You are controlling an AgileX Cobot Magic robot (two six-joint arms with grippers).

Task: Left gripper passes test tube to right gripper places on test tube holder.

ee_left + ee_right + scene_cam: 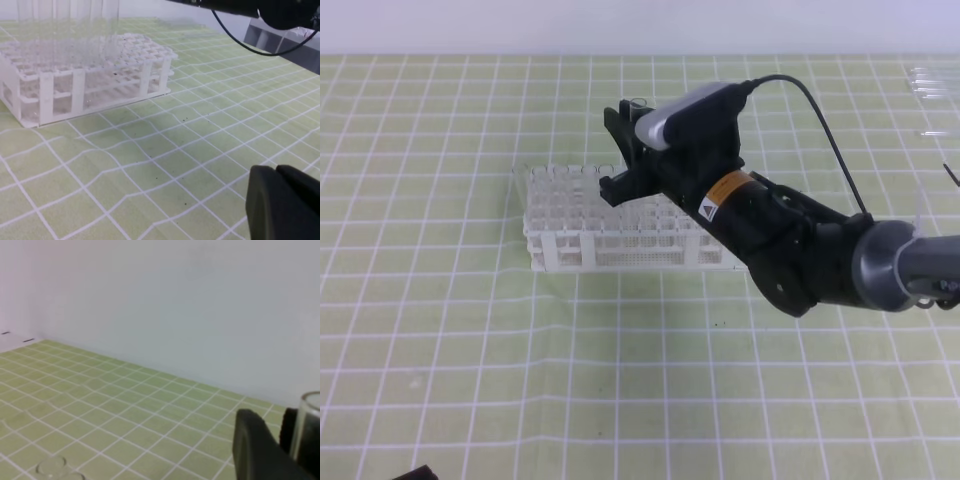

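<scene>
While the right gripper (620, 150) pinches the test tube (636, 103) above the test tube holder (610, 235) mid-worktop, only the left wrist view and the exterior high view's bottom left edge show the left gripper (282, 205), jaws unreadable.

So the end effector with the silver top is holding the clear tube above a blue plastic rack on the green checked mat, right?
Not quite: the grid-celled plastic rack is white, not blue, as the exterior high view shows. The silver-topped black end effector does grip the slim clear tube above it, over the green checked mat.
</scene>
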